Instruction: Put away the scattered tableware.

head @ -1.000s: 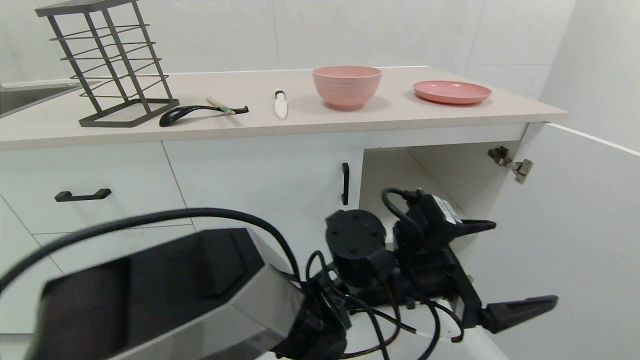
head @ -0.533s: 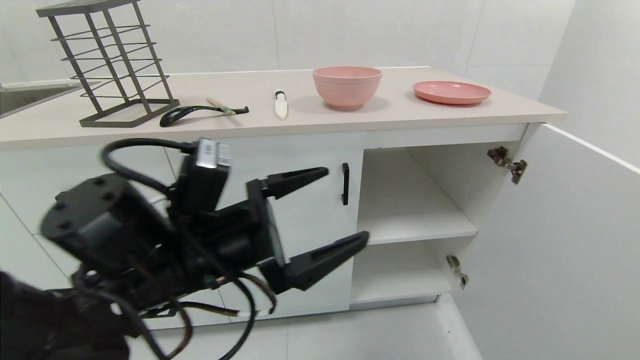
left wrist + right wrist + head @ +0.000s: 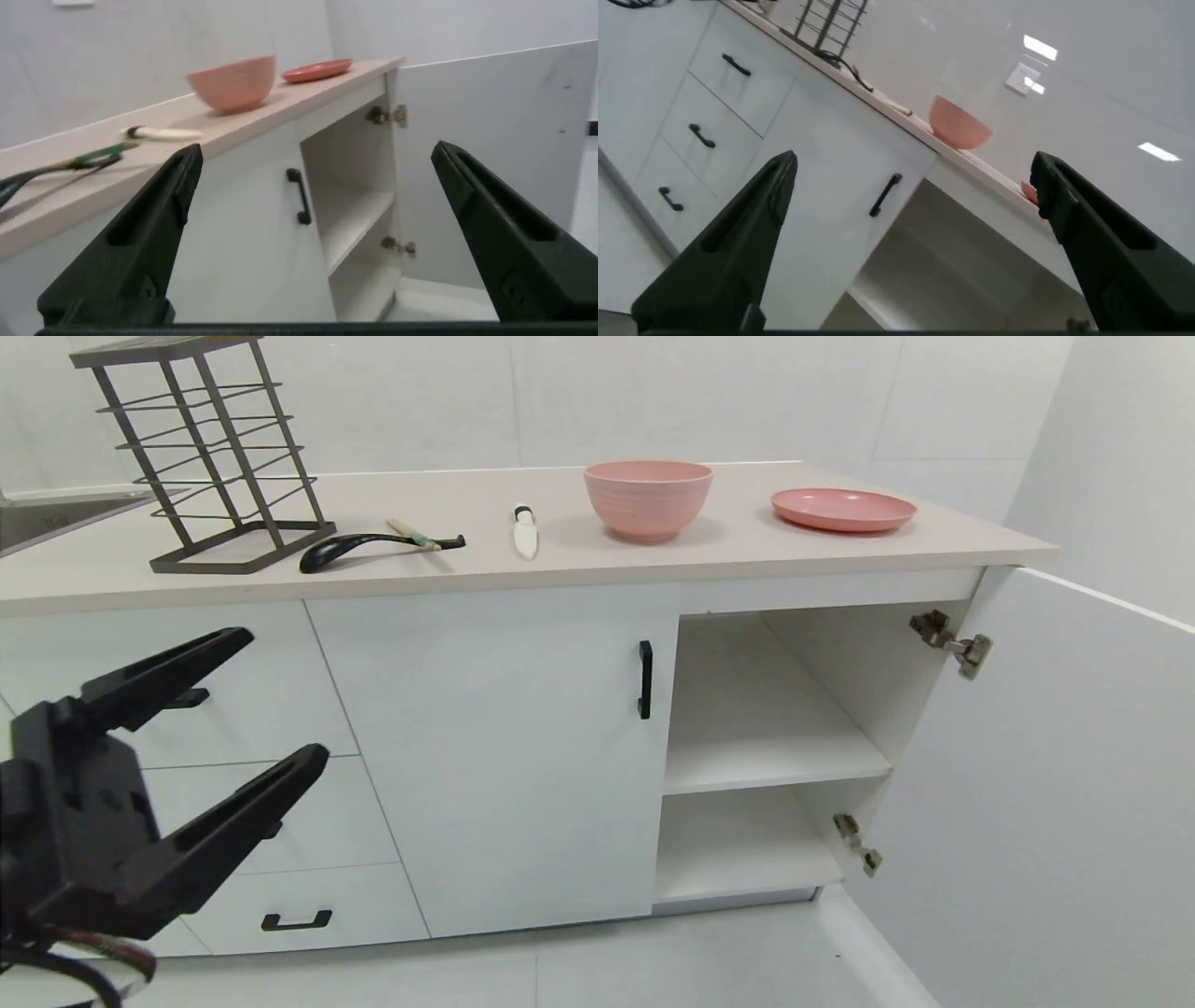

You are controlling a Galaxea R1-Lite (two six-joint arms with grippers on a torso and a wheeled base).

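Observation:
On the beige counter [image 3: 467, 574] lie a pink bowl [image 3: 648, 497], a pink plate [image 3: 843, 508], a white knife [image 3: 525, 532], a black spoon [image 3: 359, 545] and a wooden stick [image 3: 411, 533] across its handle. My left gripper [image 3: 280, 695] hangs open and empty at the lower left, in front of the drawers. The left wrist view looks between its fingers [image 3: 318, 154] toward the bowl [image 3: 234, 81] and plate [image 3: 318, 69]. My right gripper [image 3: 913, 161] is open and empty, before the cabinets, with the bowl [image 3: 960, 122] far off.
A black wire rack [image 3: 210, 457] stands at the counter's left end beside a sink [image 3: 56, 513]. The right cabinet door [image 3: 1074, 784] is swung open, showing two bare shelves [image 3: 766, 756]. The middle door with a black handle [image 3: 644, 679] is closed. White floor lies in front.
My left gripper has swung from in front of the open cabinet leftward to the drawers at the lower left, staying open. The tableware has not moved.

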